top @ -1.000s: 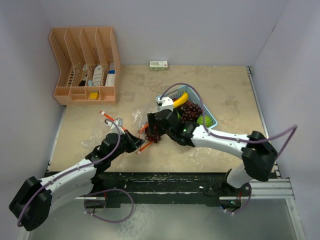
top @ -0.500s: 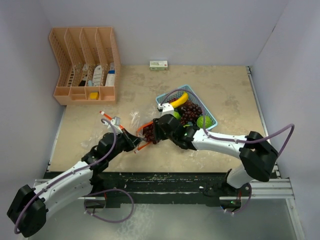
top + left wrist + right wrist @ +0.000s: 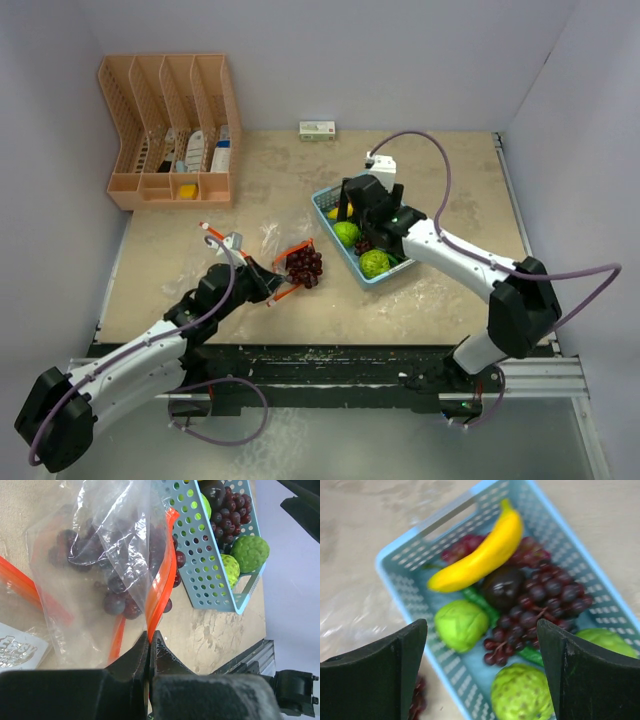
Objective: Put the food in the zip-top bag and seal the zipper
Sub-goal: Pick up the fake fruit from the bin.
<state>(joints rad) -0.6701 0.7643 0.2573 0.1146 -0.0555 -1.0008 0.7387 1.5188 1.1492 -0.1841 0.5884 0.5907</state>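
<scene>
Left wrist view is showing a dark grape bunch (image 3: 117, 602) lying inside the clear zip-top bag (image 3: 100, 535), right at its mouth. A few grapes are sitting against or just past the orange zipper strip (image 3: 161, 580), and I cannot tell whether they are fully inside. The left gripper (image 3: 150, 639) is pinching that strip with its jaws closed tight on the plastic, lifting one lip while the rest of the bag is lying slack on the table (image 3: 270, 190). Just beside the bag, the light-blue basket (image 3: 400, 555) is holding the remaining food: a banana (image 3: 480, 557), a second grape bunch (image 3: 550, 595), a dark round piece (image 3: 502, 587), lime-green round fruits (image 3: 460, 625) and a long green vegetable (image 3: 479, 601) running under them. The right gripper (image 3: 481, 650) is hovering over the basket with its fingers spread wide and nothing between them. The main risk from here is looking like the bag's mouth. With only one lip being held, the opening is sagging narrow, so a piece coming in could be shoving the grapes back out or catching on the zipper. The thin film could also be slipping from the pinch under load, and the round fruits are likely to be rolling out of a shallow grasp.
</scene>
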